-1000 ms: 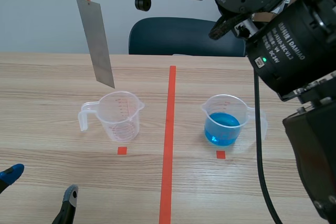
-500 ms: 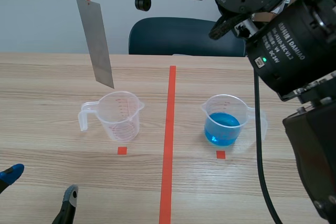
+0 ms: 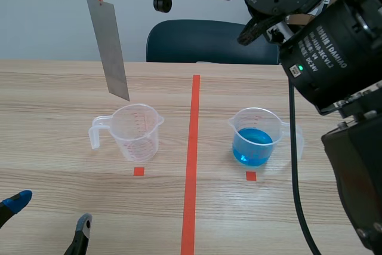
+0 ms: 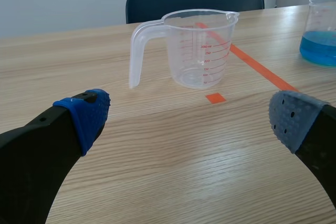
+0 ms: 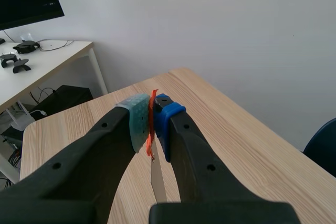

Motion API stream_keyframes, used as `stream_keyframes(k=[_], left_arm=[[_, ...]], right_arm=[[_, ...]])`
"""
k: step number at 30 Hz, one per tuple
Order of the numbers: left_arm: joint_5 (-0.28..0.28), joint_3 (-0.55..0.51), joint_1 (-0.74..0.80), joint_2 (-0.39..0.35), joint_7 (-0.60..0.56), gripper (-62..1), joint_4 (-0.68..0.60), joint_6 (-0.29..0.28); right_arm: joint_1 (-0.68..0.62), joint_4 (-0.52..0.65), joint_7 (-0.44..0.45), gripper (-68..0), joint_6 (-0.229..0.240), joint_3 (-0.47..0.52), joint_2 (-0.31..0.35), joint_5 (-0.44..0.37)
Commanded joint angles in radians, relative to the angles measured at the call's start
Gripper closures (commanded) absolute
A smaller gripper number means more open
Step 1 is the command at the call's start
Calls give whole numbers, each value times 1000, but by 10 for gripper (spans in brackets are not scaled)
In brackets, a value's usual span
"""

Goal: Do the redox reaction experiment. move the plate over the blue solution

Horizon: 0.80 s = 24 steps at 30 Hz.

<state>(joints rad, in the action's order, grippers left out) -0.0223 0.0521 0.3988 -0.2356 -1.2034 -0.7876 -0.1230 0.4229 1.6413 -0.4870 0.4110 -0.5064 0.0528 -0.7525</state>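
**Plate's hanging over the wrong cup, blue one is across the line**

So here's where we are. The metal plate point(image 3: 108, 49) dangles from an orange-red ribbon point(image 5: 150, 129). The right jaws are pinched narrow on that ribbon, high above the desk point(image 3: 59, 88). They're gripping the ribbon only, not the plate itself.

The plate's long axis runs nearly straight up and down, with a slight lean. Its lower end sits just above the rim of the empty measuring cup point(image 3: 134, 131) on the desk's left half. We can't tell from these views whether it's squarely over the mouth or a bit behind it.

The cup of blue solution point(image 3: 258, 137) stands on the other side of the orange-red tape line point(image 3: 192, 147), toward the desk's right edge. We reckon the whole move is a sideways carry from the left half to the right, keeping the plate high enough to clear both rims.

The right arm point(image 3: 322, 46) is the one doing this, since it has the ribbon. The left jaws are spread wide with nothing in them, low by the near edge, in front of the empty cup.

The plate hangs free, so we'd expect some swinging. That means going slow.
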Motion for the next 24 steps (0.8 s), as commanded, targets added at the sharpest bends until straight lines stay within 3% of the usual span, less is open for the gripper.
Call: stream_keyframes(k=[1, 11, 24], left_arm=[[3, 1, -3, 0, -17, -623, -16, 5], [3, 1, -3, 0, -50, -623, -16, 8], [3, 1, 1, 2, -102, -623, -16, 5]], right_arm=[[24, 24, 14, -4, 4, -4, -3, -12], [24, 36, -16, -4, 4, -3, 47, -57], [24, 185, -14, -4, 4, -3, 270, -182]])
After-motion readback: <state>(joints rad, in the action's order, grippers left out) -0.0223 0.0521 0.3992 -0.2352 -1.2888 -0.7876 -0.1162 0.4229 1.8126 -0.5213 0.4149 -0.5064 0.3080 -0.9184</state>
